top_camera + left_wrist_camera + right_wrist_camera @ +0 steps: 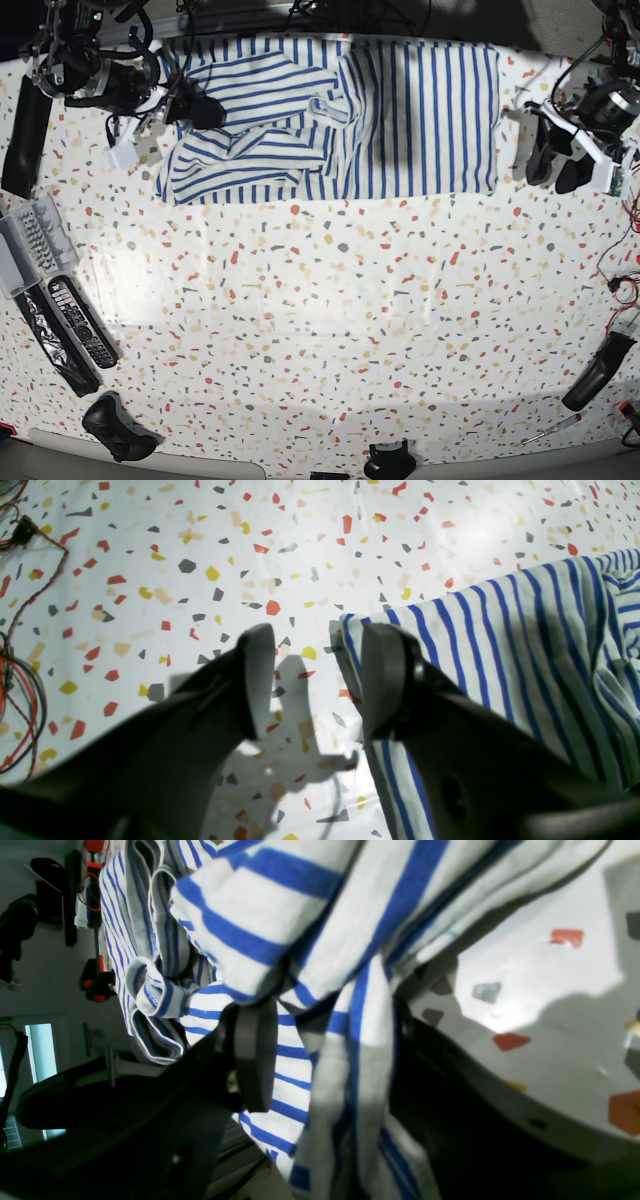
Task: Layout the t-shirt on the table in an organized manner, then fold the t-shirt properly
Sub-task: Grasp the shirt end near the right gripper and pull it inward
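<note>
Base view shows the table (330, 330) carrying the t-shirt (420, 115) along its far edge, smooth toward the right and bunched toward the far left corner. Right gripper (325, 1050) sits in that crumple, its spread fingers (255, 1055) straddling a striped fold; cloth hides one finger, so a real grip is unclear. Left gripper (317, 680) hovers well above the table at the shirt's right edge, fingers (257, 675) apart, holding nothing.

The striped t-shirt (400, 120) is lying on the speckled table (330, 320), flat toward the left gripper (312, 680) just beside its edge, and bunching in folds between the right gripper's (325, 1050) spread jaws.
</note>
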You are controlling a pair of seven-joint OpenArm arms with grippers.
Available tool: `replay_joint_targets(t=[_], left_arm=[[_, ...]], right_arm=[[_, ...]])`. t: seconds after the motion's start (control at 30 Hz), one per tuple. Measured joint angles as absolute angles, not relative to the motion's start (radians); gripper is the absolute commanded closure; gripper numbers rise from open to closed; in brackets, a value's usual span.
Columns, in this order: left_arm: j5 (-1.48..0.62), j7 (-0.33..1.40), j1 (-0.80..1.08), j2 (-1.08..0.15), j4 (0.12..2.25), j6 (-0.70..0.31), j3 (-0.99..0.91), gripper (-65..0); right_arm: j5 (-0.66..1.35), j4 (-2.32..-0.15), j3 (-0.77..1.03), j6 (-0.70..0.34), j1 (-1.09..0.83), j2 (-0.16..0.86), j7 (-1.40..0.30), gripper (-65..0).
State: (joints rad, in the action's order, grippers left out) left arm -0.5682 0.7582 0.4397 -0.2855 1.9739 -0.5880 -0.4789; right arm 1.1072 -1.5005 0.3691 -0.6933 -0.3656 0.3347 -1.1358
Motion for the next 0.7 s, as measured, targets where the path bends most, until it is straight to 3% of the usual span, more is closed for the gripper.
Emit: replay_joint_targets(t=[0.2, 0.37, 0.47, 0.7], left_arm=[[-0.568, 0.759, 0.44, -0.285, 1.974, -0.588, -0.479, -25.6], [-0.568, 0.758, 0.44, -0.286, 1.974, -0.588, -0.479, -25.6], [-0.568, 0.759, 0.44, -0.285, 1.974, -0.588, -0.479, -25.6], [-0.568, 0.758, 0.44, -0.285, 1.974, -0.588, -0.479, -25.6]], right_arm=[[1.101, -1.501, 0.369, -0.693, -0.355, 0.328, -1.139, -28.5], [1.093, -1.5, 0.369, -0.693, -0.354, 0.319, -1.133, -14.0], [1.089, -1.499, 0.369, -0.692, -0.354, 0.31, -1.116, -0.1], [1.089, -1.501, 0.395, -0.692, -0.352, 0.307, -1.145, 0.0]])
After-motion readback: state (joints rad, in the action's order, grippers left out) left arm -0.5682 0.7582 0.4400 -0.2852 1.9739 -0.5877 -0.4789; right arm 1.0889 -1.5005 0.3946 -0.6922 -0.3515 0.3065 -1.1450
